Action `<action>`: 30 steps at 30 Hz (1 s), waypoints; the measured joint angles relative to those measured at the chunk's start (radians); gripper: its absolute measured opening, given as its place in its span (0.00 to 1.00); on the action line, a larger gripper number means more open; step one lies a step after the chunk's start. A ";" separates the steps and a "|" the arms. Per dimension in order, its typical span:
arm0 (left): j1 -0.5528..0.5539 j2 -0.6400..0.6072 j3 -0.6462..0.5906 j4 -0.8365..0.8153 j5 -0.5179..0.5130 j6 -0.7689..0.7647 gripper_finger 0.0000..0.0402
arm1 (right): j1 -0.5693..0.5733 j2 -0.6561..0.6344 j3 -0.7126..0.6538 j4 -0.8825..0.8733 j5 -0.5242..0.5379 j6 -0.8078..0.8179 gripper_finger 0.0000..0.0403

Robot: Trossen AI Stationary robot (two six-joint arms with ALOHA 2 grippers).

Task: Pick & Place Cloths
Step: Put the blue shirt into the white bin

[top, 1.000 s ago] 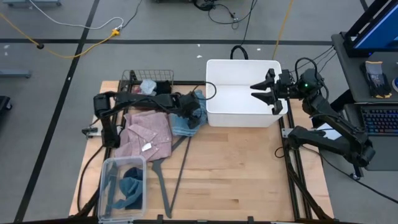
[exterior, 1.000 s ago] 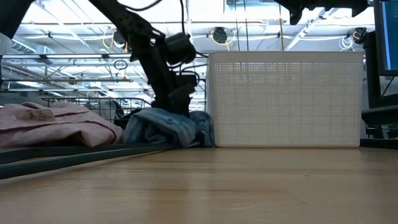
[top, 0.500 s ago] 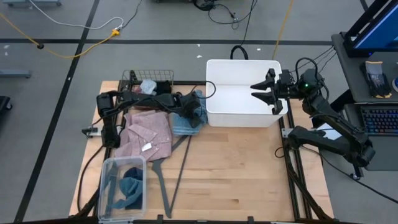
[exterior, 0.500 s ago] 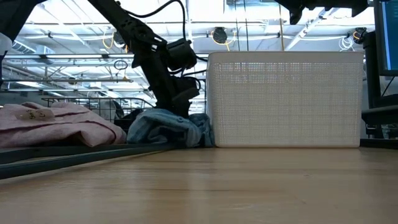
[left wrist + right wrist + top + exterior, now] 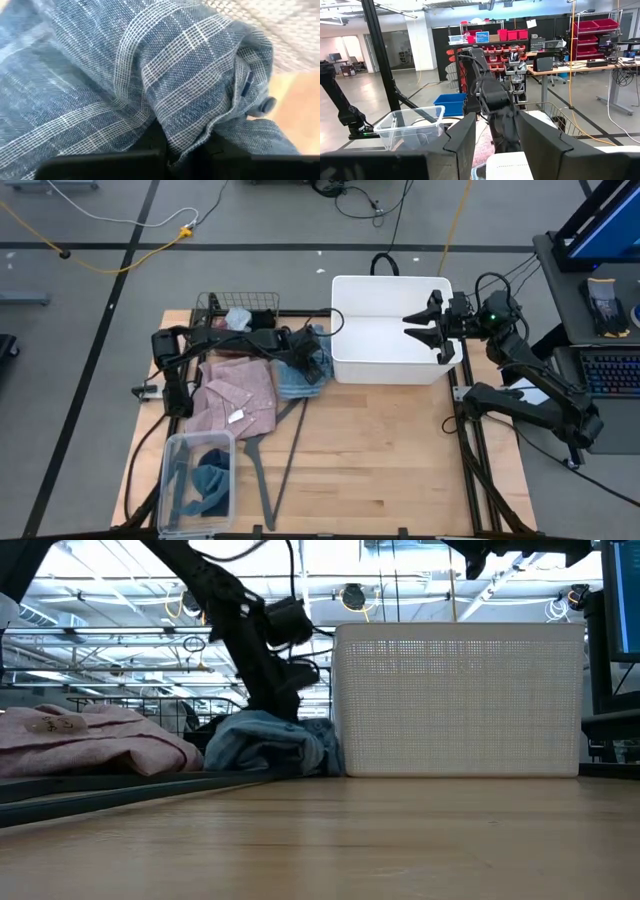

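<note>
A blue striped cloth (image 5: 291, 381) lies bunched on the table against the left wall of the white basket (image 5: 345, 370). My left gripper (image 5: 316, 363) reaches in from the table's left and is shut on this cloth (image 5: 175, 65). A pink checked shirt (image 5: 236, 395) lies flat on the table left of it. Teal and navy cloths (image 5: 208, 480) sit in a clear bin (image 5: 172, 450) at the near left. My right gripper (image 5: 424, 326) hangs open over the basket's right part, holding nothing. My left gripper pinches a raised fold of the blue striped cloth (image 5: 187, 127) between its two fingers (image 5: 152, 145). The fingers come down on it from above, slanting in from the table's left. The rest of the cloth (image 5: 265, 745) lies heaped on the table beside the basket.
A grey clothes hanger (image 5: 262, 465) lies on the table near the shirt. A wire basket (image 5: 215, 302) with a pale cloth stands at the far left. The white basket (image 5: 460, 700) stands tall right beside the held cloth. Bare wood (image 5: 390, 460) spans the table's near half.
My left gripper has shut on the blue striped cloth while staying almost in place. The cloth has gathered into a higher bunch under the fingers and still rests on the table.
</note>
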 joint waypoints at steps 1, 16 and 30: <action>0.000 -0.021 0.000 -0.005 -0.006 -0.003 0.08 | 0.000 0.000 0.000 0.001 0.000 0.000 0.35; -0.004 -0.493 0.000 -0.008 -0.164 -0.012 0.08 | 0.000 0.000 0.000 0.026 0.000 0.000 0.35; -0.007 -0.844 0.002 0.150 -0.147 0.065 0.08 | 0.000 0.000 0.000 0.026 0.000 0.010 0.35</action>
